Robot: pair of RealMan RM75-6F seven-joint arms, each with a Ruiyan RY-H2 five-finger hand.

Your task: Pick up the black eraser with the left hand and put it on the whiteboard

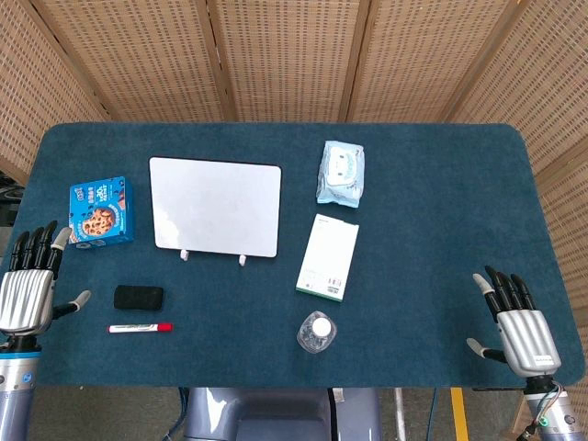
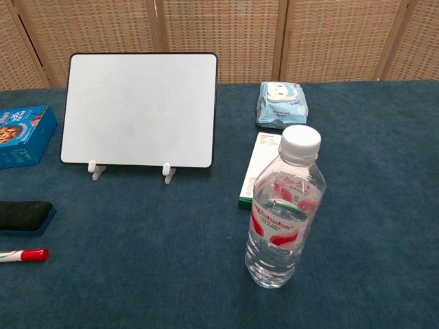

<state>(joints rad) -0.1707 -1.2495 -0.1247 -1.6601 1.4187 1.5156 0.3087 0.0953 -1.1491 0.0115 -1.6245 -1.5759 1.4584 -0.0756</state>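
The black eraser (image 1: 139, 297) lies flat on the blue table, at front left; in the chest view the eraser (image 2: 25, 216) sits at the left edge. The whiteboard (image 1: 215, 207) stands behind it, propped on two small white feet, and the whiteboard (image 2: 139, 110) faces the chest camera. My left hand (image 1: 30, 280) hovers at the table's left edge, fingers spread, empty, a short way left of the eraser. My right hand (image 1: 515, 321) is at the front right, also spread and empty. Neither hand shows in the chest view.
A red-capped marker (image 1: 139, 327) lies just in front of the eraser. A blue cookie box (image 1: 101, 212) sits left of the whiteboard. A white-green box (image 1: 328, 256), a wipes pack (image 1: 341, 173) and a water bottle (image 2: 284, 206) occupy the middle.
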